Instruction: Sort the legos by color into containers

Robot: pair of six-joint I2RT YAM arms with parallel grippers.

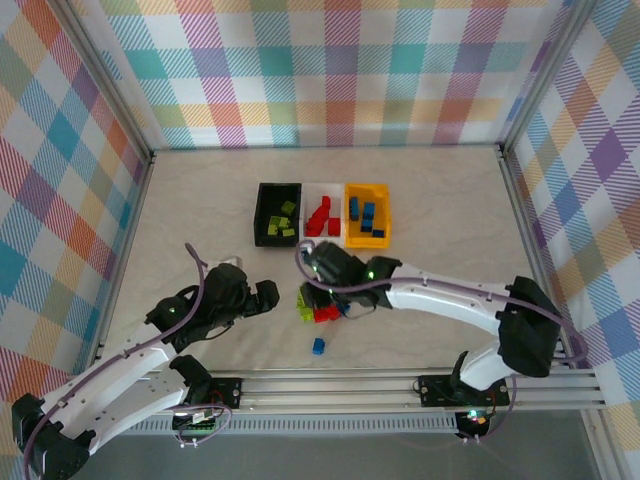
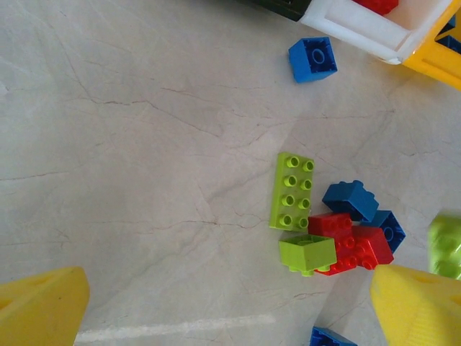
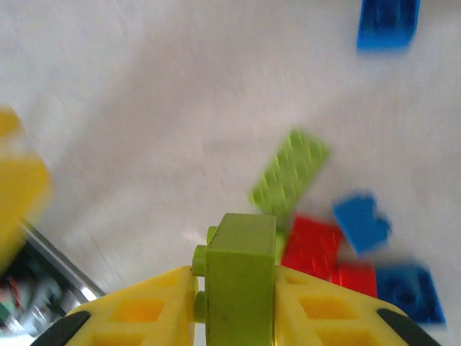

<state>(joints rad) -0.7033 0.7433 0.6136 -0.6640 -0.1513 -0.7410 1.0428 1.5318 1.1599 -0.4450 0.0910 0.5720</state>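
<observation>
My right gripper is shut on a small lime green lego and holds it above the loose pile. Below it lie a long lime brick, a red one and blue ones. From the top, the right gripper hangs over that pile. My left gripper is open just left of it, yellow fingertips wide apart over bare table. The left wrist view has the long lime brick, an overturned lime brick, red and blue bricks.
Three bins stand in a row behind the pile: black with green bricks, white with red, orange-yellow with blue. One blue brick lies alone near the front rail; another lies by the white bin's corner.
</observation>
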